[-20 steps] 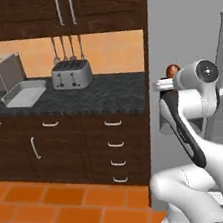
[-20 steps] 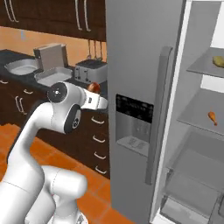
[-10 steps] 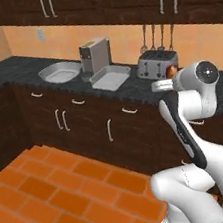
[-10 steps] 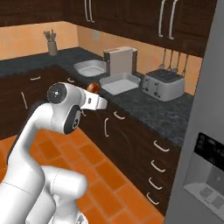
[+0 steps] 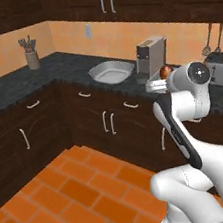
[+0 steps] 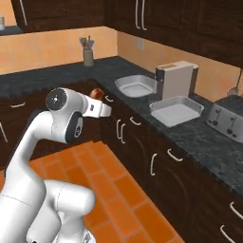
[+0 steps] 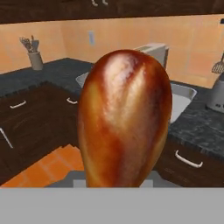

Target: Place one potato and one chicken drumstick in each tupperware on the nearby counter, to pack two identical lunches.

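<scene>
A glossy brown chicken drumstick [image 7: 124, 118] looms large in the hand view, and my gripper [image 5: 160, 82] is shut on it. In the base views the drumstick [image 6: 97, 92] pokes up above the hand, held in the air short of the black speckled counter [image 6: 199, 137]. On the counter lie the two tupperware: a wide rounded basin [image 5: 111, 72] [image 6: 136, 85] and a rectangular tray [image 6: 175, 110]. A coffee machine stands between them. In the hand view the tray [image 7: 181, 97] peeks out right of the drumstick. No potato is in sight.
A grey coffee machine [image 6: 176, 80] stands behind the tray and a silver toaster [image 6: 225, 118] sits further right. A utensil holder [image 5: 32, 57] stands on the corner counter at the left. Dark cabinets [image 5: 113, 126] line the orange tile floor [image 5: 80, 194].
The whole picture has swung from the fridge round to the counter corner, so the base has moved. The arm keeps its pose with the drumstick held.
</scene>
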Controlling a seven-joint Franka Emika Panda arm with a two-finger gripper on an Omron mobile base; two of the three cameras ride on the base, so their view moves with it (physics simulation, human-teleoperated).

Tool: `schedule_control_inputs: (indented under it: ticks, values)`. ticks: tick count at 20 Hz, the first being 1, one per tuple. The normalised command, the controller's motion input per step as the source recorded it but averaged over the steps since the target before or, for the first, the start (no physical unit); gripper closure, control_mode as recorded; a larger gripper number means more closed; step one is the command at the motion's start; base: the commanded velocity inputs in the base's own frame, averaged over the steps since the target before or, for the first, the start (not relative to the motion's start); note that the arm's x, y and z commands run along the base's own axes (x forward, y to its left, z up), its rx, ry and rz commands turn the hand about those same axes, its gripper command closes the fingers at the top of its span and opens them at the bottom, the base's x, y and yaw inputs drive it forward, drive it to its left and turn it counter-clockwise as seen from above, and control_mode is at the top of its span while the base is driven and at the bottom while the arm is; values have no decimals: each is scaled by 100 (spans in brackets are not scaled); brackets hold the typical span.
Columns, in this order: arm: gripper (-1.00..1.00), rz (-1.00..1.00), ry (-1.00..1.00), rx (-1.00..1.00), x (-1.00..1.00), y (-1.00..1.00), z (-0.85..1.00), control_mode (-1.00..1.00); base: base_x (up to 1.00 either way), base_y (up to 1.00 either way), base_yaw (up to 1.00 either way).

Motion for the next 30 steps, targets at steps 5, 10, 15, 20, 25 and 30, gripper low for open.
schedule_control_inputs:
  ticks: [5, 10, 15, 20, 25, 30]
  values:
    - [100, 0, 0, 0, 0, 0, 0, 100, 100, 27, -4]
    - [100, 0, 0, 0, 0, 0, 0, 100, 100, 7, -33]
    - [100, 0, 0, 0, 0, 0, 0, 100, 100, 16, -57]
    - [100, 0, 0, 0, 0, 0, 0, 100, 100, 72, -45]
    - [100, 0, 0, 0, 0, 0, 0, 100, 96, 87, -35]
    - [100, 0, 0, 0, 0, 0, 0, 100, 83, 46, -33]
